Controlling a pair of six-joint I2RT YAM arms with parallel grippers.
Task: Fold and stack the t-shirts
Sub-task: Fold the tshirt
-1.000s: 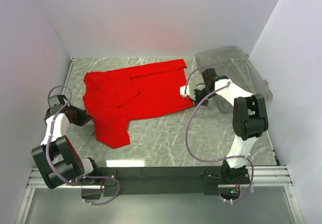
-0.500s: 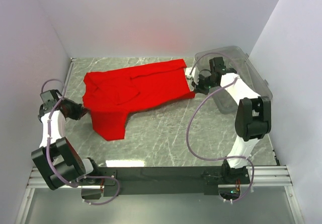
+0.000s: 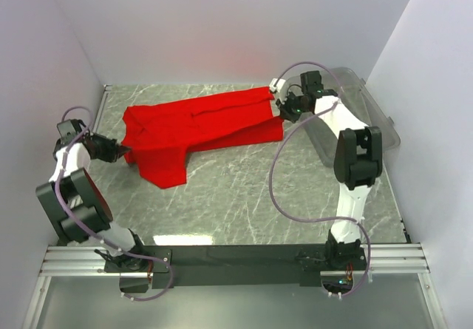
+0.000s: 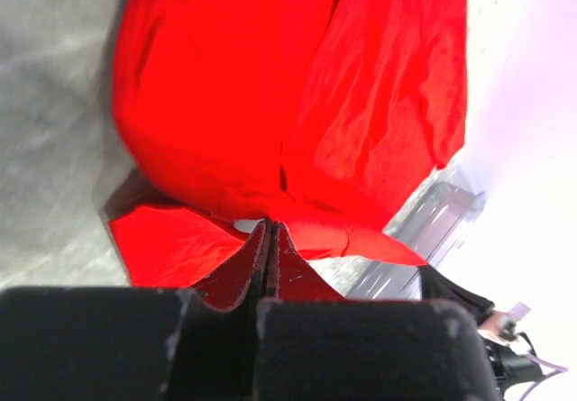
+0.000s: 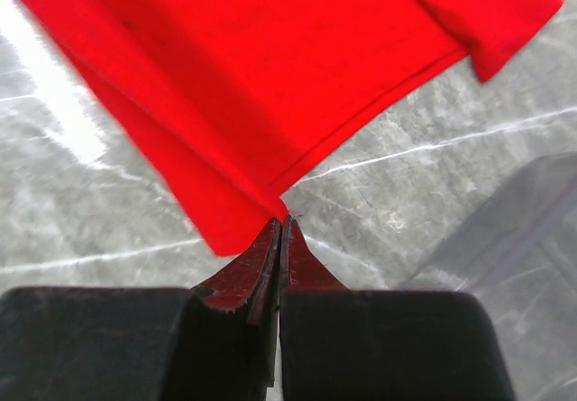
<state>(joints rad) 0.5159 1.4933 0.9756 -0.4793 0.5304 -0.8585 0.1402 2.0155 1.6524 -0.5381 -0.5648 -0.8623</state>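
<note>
The red t-shirt (image 3: 199, 129) is strung out across the upper middle of the overhead frame, on the marbled table (image 3: 244, 196), with an arm at each end. At the left edge of the frame, the left gripper (image 3: 122, 151) has its jaws pressed together on a bunched edge of the cloth. The left wrist view shows red fabric pinched right at the tips (image 4: 270, 232). Toward the upper right, the right gripper (image 3: 284, 111) is clamped on a corner of the hem, just in front of the clear plastic bin (image 3: 373, 118); its wrist view shows that corner nipped between the closed jaws (image 5: 279, 225).

To me this looks like the folding step, with the near edge being lifted and carried toward the back. The body is rumpled, with a flap trailing toward the lower left of the cloth. The next move seems to call for both arms carrying the held edge on toward the back and laying it down over the shirt, without either corner slipping free.
</note>
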